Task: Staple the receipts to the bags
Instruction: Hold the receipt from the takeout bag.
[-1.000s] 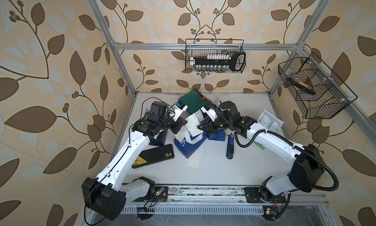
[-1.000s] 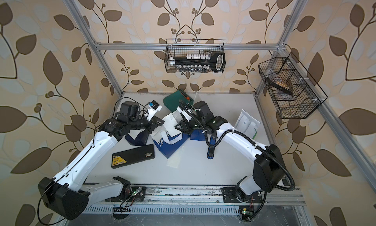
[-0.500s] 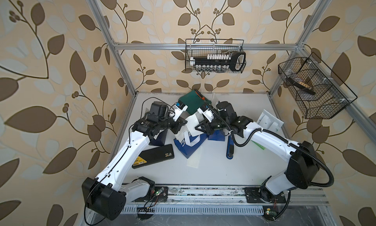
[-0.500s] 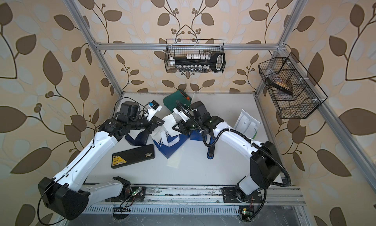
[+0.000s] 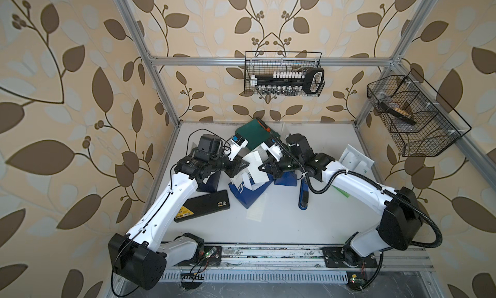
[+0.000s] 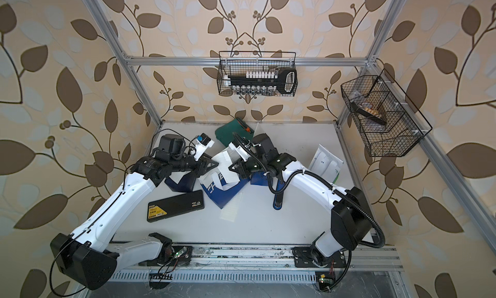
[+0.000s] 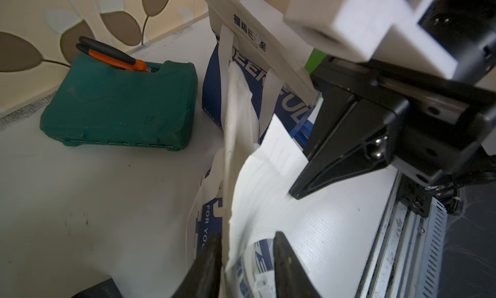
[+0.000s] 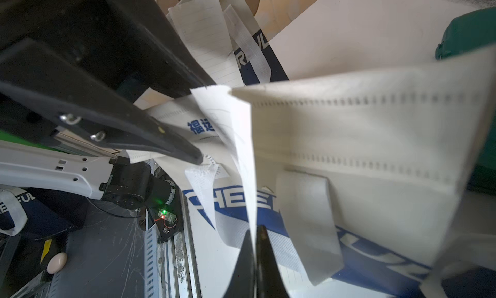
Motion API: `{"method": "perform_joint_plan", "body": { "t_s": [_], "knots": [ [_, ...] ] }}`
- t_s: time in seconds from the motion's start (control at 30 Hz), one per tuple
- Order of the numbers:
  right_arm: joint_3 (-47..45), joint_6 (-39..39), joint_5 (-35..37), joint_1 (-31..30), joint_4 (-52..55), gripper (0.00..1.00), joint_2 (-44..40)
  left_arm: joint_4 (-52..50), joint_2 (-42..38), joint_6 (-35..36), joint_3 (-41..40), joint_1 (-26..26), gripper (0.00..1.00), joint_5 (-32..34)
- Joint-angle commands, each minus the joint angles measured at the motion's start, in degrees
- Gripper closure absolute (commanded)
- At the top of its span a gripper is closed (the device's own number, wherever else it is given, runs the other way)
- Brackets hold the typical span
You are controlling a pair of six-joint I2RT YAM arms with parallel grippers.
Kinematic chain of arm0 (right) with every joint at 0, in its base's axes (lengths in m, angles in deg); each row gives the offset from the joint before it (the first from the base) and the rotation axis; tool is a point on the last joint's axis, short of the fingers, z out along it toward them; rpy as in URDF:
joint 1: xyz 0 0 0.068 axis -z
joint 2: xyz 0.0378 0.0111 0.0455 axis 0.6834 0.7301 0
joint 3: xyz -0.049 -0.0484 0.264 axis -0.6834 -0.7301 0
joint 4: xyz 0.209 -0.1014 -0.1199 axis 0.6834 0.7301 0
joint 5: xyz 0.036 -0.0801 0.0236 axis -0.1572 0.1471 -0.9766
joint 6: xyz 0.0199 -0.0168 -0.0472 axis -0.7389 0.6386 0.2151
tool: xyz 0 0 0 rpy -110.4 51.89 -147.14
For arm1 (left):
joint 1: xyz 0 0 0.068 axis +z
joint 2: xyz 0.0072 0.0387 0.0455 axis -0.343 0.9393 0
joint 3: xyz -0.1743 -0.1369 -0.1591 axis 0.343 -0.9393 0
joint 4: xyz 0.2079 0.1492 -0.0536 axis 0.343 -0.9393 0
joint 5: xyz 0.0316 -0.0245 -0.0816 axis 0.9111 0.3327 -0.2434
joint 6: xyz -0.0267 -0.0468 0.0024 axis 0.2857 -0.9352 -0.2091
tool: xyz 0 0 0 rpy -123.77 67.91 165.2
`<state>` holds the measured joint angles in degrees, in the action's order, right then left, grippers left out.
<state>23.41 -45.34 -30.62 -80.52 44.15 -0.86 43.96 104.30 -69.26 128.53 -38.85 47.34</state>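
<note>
Black flat case with yellow label (image 5: 202, 209) sits nearest, lower left of centre in both top views. Loose receipt (image 5: 256, 210) lies flat just right of it, touching bag corner. Blue stapler (image 5: 303, 194) lies further right.

Mid-frame: navy-and-white bag (image 5: 249, 188) crumpled between both arms. Right gripper (image 8: 253, 245) pressed together, pinching thin lined receipt (image 8: 241, 149). Left gripper (image 7: 247, 256) spread, bag edge between fingers (image 7: 214, 256), not squeezed. Green-and-white bag (image 5: 354, 159) lies at right.

Beyond: dark green tool case (image 5: 252, 134), upper centre. Wire baskets (image 5: 283, 77) on walls.
</note>
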Motion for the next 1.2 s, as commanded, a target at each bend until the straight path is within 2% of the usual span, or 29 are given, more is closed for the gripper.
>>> {"method": "perform_joint_plan", "body": {
  "t_s": [0.0, 0.37, 0.6, 0.73, 0.93, 1.1, 1.13, 1.17],
  "knots": [
    [0.42, 0.63, -1.16, -0.39, 0.93, 1.0, 0.92, -0.72, -0.43, 0.7, 1.46, -0.38, 0.65, -1.07],
    [1.2, 2.09, -0.73, -1.44, 2.44, 1.0, 1.91, -1.77, -1.47, 0.91, 1.28, -0.37, 0.66, -0.21],
    [2.11, 2.16, 0.12, -1.44, 2.35, 1.0, 2.22, -2.06, -1.01, 0.96, 1.28, -0.37, 0.79, -0.55],
    [2.28, 2.29, 0.49, -1.26, 2.31, 1.0, 2.24, -2.13, -0.99, 1.07, 1.29, -0.37, 0.82, -0.54],
    [2.0, 1.84, 0.91, -0.94, 1.9, 1.0, 2.41, -2.66, -0.71, 1.42, 1.71, -0.37, 1.0, -0.92],
    [0.46, -0.76, 3.4, 0.43, 0.25, 1.0, 1.09, -2.57, -0.38, 1.9, 1.97, -0.46, 1.0, -0.13],
    [-0.43, -1.88, 4.12, 0.77, -1.05, 0.91, -0.08, -2.34, -0.19, 1.9, 2.08, -0.46, 1.0, 0.4],
    [-1.26, -2.62, 5.57, 1.0, -1.8, 0.78, -1.98, -2.07, -0.02, 1.77, 2.22, -0.46, 1.0, 0.68]
  ]
}}
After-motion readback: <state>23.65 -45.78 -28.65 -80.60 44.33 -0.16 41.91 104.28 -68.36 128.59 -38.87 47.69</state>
